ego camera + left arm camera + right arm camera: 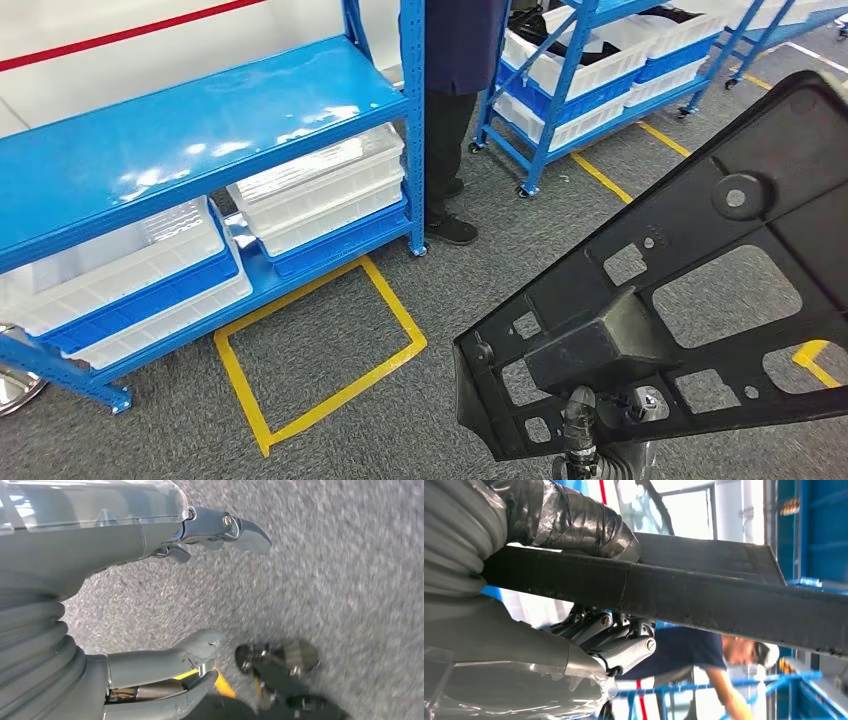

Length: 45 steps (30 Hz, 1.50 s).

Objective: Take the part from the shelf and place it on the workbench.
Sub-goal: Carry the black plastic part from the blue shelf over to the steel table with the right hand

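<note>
The part (690, 270) is a flat black plastic panel, roughly triangular, with rectangular cut-outs, ribs and a round boss. It is held above the grey speckled floor (480, 270), right of the blue metal shelf (190, 130) with its white bins (320, 190). The right hand (609, 640) grips its edge, thumb against curled fingers. The left hand (165, 610) hangs with fingers apart, holding nothing.

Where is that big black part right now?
The black part is held up in the robot's right hand, low on the right of the head view, above the grey floor.
</note>
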### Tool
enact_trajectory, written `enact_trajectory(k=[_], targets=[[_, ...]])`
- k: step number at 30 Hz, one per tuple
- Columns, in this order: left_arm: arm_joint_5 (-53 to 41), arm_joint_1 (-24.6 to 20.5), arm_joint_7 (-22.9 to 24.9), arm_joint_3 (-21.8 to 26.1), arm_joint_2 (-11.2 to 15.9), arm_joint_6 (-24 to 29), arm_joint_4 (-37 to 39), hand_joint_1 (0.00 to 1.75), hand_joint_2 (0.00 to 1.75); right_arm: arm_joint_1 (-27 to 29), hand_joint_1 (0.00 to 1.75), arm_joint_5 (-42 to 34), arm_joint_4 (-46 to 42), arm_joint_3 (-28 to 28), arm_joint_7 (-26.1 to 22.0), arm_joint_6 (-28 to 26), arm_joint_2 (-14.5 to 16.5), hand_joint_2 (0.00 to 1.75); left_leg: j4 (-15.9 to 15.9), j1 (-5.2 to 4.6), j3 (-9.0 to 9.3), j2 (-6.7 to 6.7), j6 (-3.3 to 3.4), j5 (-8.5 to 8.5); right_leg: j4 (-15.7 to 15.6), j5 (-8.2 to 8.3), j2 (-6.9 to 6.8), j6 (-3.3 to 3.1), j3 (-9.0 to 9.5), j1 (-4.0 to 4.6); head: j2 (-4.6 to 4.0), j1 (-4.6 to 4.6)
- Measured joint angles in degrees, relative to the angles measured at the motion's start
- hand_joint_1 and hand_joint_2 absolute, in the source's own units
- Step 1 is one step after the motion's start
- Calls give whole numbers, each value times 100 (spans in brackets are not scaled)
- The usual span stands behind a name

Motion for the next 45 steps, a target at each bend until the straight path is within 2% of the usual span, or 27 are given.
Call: enact_trajectory(k=[1, 2, 3, 4, 6, 8, 9, 11, 13, 14, 15, 16, 18, 20, 21, 23, 25, 27, 28, 30, 32, 35, 36, 38, 40, 43, 45], targets=[[3, -3, -1, 8, -1, -1, 0, 0, 175, 20, 175, 9, 15, -7, -3, 2, 0, 175, 41, 9, -90, 91, -26, 33, 5, 202, -40, 35, 128, -38, -1, -1], [5, -9, -2, 15, -1, -1, 0, 0, 175, 42, 175, 25, 30, -10, -12, 6, 0, 175, 98, 15, -160, 170, -56, 52, -204, 324, -124, 64, 371, -70, -1, -1], [8, -8, -2, 23, -1, 0, -2, 0, 175, 60, 175, 45, 42, -12, -28, 13, 0, 175, 166, 16, -231, 238, -92, 57, -597, 291, -251, 85, 715, -82, 0, 1], [13, -9, -1, 31, -2, 1, -4, 0, 175, 75, 175, 70, 51, -14, -52, 23, 4, 175, 232, 15, -276, 295, -131, 55, -1030, 142, -364, 62, 1043, -70, 0, -3], [25, -22, -1, 55, -3, 4, -9, 0, 175, 119, 175, 111, 62, -21, -118, 49, 17, 175, 337, 13, -333, 400, -214, 61, -1619, -188, -458, -41, 1402, -22, 0, -9], [41, -46, -1, 85, -5, 4, -9, 0, 175, 202, 175, 134, 72, -36, -179, 68, 36, 175, 389, 40, -357, 445, -294, 66, -1742, -239, -358, -168, 1389, -2, -1, -11], [51, -47, -4, 101, -6, 3, -9, 0, 175, 245, 175, 138, 78, -46, -203, 75, 48, 175, 459, 64, -392, 336, -333, -10, -1749, -206, -302, -222, 1359, -2, -1, -11], [67, -20, -14, 126, -6, 0, -9, 0, 175, 308, 175, 141, 96, -73, -234, 91, 82, 175, 908, 106, -563, -24, -388, -375, -1767, -131, -189, -321, 1298, -8, 0, -11], [76, 15, -29, 144, -11, -5, -8, 0, 175, 357, 175, 145, 115, -127, -244, 123, 122, 175, 1646, 115, -831, -243, -407, -779, -1749, -78, -51, -363, 1217, 14, 1, -12], [80, 27, -37, 151, -16, -8, -7, 0, 175, 391, 175, 146, 123, -165, -245, 142, 139, 175, 1896, 116, -910, -274, -408, -850, -1733, -60, 24, -367, 1183, 28, 1, -11], [84, 34, -45, 159, -20, -11, -7, 0, 175, 426, 175, 147, 130, -206, -246, 161, 153, 175, 1950, 115, -901, -286, -400, -804, -1715, -48, 99, -365, 1156, 39, 0, -11], [86, 35, -50, 165, -23, -13, -8, 0, 175, 459, 175, 147, 135, -243, -247, 176, 167, 175, 1779, 115, -790, -301, -384, -655, -1697, -40, 174, -359, 1138, 46, 0, -11], [89, 37, -54, 179, -22, -13, -9, 0, 175, 503, 175, 154, 140, -306, -248, 196, 197, 175, 1035, 113, -384, -464, -327, -304, -1670, -24, 318, -335, 1120, 53, 0, -11], [90, 44, -53, 205, -20, -13, -9, 0, 175, 520, 175, 166, 140, -353, -249, 203, 225, 175, 492, 110, -104, -673, -288, -155, -1656, 13, 455, -277, 1088, 48, 1, -11], [91, 41, -53, 223, -19, -13, -9, 0, 175, 530, 175, 171, 140, -376, -249, 204, 236, 175, 404, 104, -66, -715, -278, -167, -1657, 41, 518, -234, 1058, 40, 1, -11], [92, 18, -54, 248, -25, -14, -9, 0, 175, 558, 175, 175, 139, -420, -250, 205, 249, 175, 328, 112, -72, -610, -252, -146, -1649, 77, 585, -152, 1005, 30, 1, -11], [92, 8, -57, 258, -37, -15, -9, 0, 175, 578, 175, 177, 136, -459, -251, 206, 252, 175, 250, 131, -79, -471, -184, -111, -1452, -70, 387, -107, 888, 51, 0, -2], [95, 26, -58, 265, -43, -15, -9, 0, 175, 581, 175, 180, 134, -484, -251, 209, 254, 175, 224, 120, -102, -325, -130, -82, -852, -433, 117, -79, 612, 62, 0, 7], [96, 34, -57, 267, -43, -15, -9, 0, 175, 582, 175, 181, 135, -495, -251, 210, 254, 175, 232, 106, -119, -245, -120, -79, -483, -601, 61, -64, 447, 56, 0, 7], [97, 38, -55, 270, -43, -15, -9, 0, 175, 590, 175, 182, 140, -521, -251, 210, 254, 175, 258, 83, -147, -87, -115, -81, -123, -670, 16, -48, 316, 47, 0, 7], [97, 27, -54, 270, -45, -16, -9, 0, 175, 595, 175, 182, 144, -543, -251, 210, 254, 175, 280, 68, -151, 53, -118, -95, -585, -370, -63, -71, 604, 52, -1, 8], [97, 21, -54, 270, -57, -17, -9, 0, 175, 590, 175, 195, 143, -557, -251, 211, 256, 175, 305, 29, -130, 216, -158, -126, -1598, -62, -400, -175, 1143, 136, -1, 6], [97, 19, -53, 270, -60, -17, -9, 0, 175, 593, 175, 205, 143, -562, -251, 211, 260, 175, 309, 19, -129, 271, -182, -130, -1698, -65, -448, -205, 1175, 169, 0, 5], [101, 3, -51, 270, -61, -19, -9, 0, 175, 613, 175, 229, 140, -579, -251, 211, 273, 175, 298, 11, -131, 373, -229, -140, -1730, -34, -349, -254, 1151, 173, -1, 4], [110, -8, -50, 273, -58, -20, -9, 0, 175, 638, 175, 244, 134, -604, -251, 208, 296, 175, 446, 17, -168, 221, -285, -290, -1791, 24, -238, -320, 1144, 131, -1, 3], [127, 15, -38, 290, -55, -23, -9, 0, 175, 652, 175, 250, 132, -648, -251, 232, 348, 175, 1450, 58, -542, -222, -344, -865, -1828, 90, -61, -393, 1110, 103, 0, 3], [133, 40, -29, 304, -56, -27, -9, 0, 175, 673, 175, 258, 138, -701, -251, 283, 386, 175, 1937, 92, -744, -284, -368, -995, -1816, 107, 93, -390, 1094, 103, 1, 3]])
